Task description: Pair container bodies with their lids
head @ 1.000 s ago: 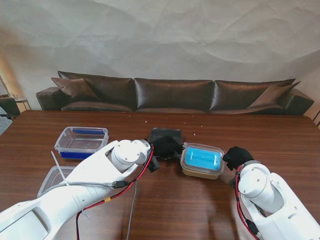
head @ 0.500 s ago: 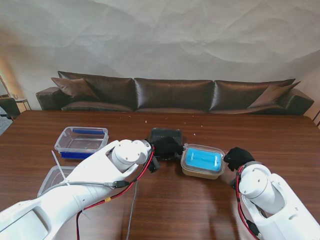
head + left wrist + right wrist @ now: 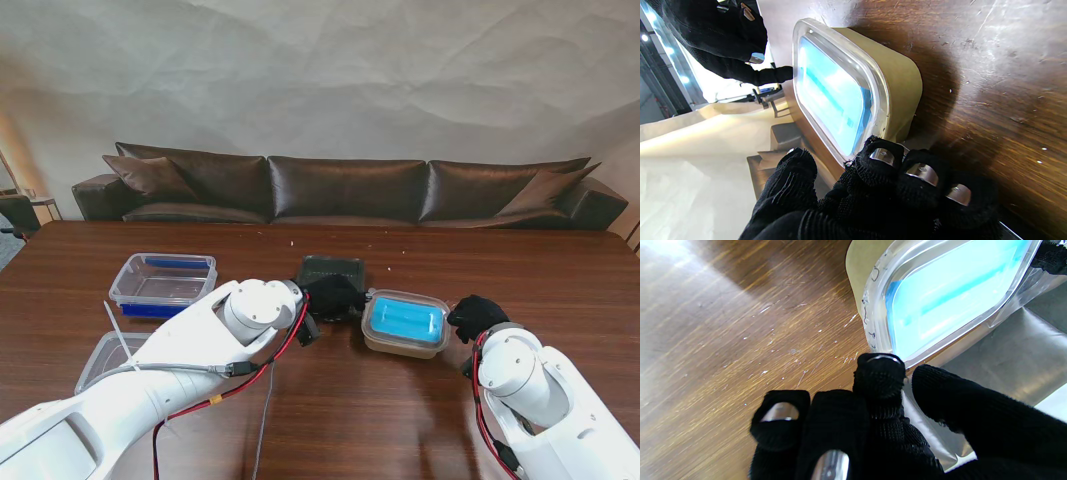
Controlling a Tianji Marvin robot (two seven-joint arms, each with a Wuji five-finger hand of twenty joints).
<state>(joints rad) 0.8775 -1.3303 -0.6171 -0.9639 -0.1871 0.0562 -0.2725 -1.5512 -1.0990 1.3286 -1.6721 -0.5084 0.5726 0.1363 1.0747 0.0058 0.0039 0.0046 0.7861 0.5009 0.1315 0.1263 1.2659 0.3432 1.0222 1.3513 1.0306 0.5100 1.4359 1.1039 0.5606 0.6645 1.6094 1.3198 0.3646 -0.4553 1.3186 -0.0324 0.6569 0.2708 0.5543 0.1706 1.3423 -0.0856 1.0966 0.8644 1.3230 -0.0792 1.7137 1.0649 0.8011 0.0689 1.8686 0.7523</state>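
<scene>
One pairing appears done: the tan container [image 3: 404,345], centre-right on the table, carries a clear lid [image 3: 405,318] over blue contents. The left hand [image 3: 333,296] and right hand [image 3: 474,315] flank it, fingers curled at the rim; grasp uncertain. The blue-bottomed tub [image 3: 163,281], black tray [image 3: 330,268] and loose clear lid [image 3: 104,357] remain unpaired.

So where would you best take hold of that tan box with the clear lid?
Probably by its two short ends, one hand from each side. The tan box lies flat with its long side across the table, its walls slope, and the clear lid overhangs as a rim. The left hand and right hand already flank it.
</scene>
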